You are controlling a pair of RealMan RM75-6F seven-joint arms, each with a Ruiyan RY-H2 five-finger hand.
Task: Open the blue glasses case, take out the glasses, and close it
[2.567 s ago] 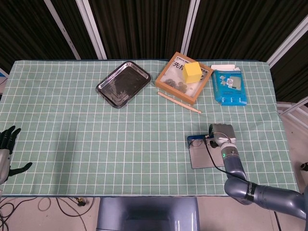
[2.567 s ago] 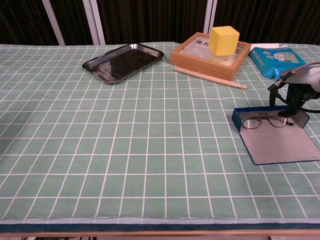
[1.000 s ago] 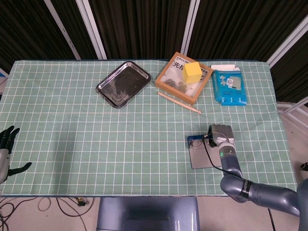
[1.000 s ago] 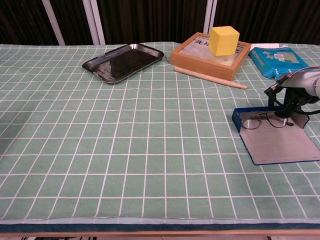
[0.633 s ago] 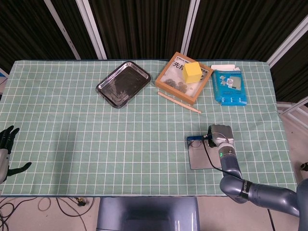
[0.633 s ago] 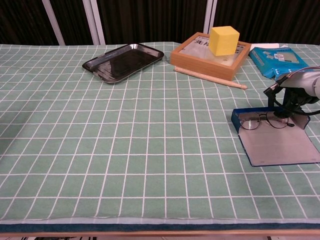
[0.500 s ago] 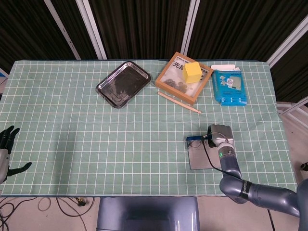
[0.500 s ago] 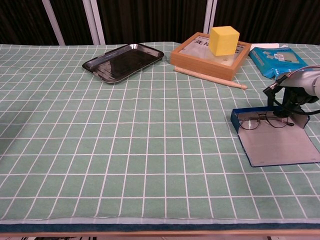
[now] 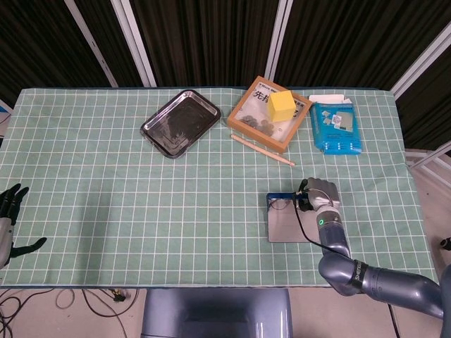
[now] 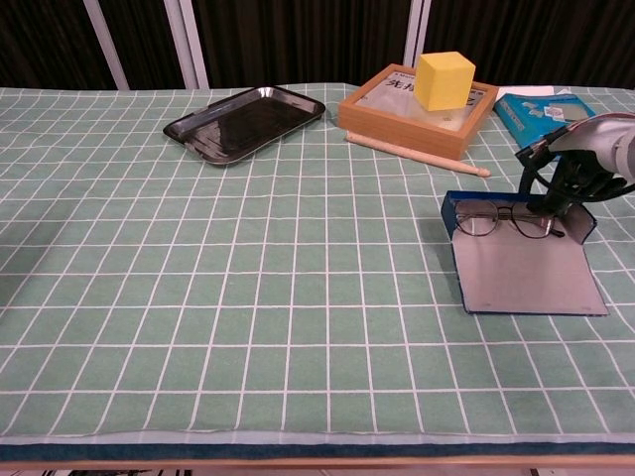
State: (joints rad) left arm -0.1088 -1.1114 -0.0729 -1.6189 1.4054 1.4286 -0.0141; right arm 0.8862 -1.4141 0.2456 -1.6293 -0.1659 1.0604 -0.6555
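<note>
The blue glasses case (image 10: 524, 260) lies open at about 4 o'clock on the table, the glasses (image 10: 504, 222) inside; the right hand (image 10: 580, 167) reaches into its right end, fingers curled, grip unclear. The left hand (image 9: 10, 220) is spread wide, holding nothing, beside the green checked cloth (image 9: 141, 204). Dark curtains (image 9: 204, 35) hang behind.

At lower right of the head view, the right hand (image 9: 318, 192) is silver-grey with black fingers and cable on a grey arm; the left hand (image 9: 8, 220) is silver-grey with black fingers.
</note>
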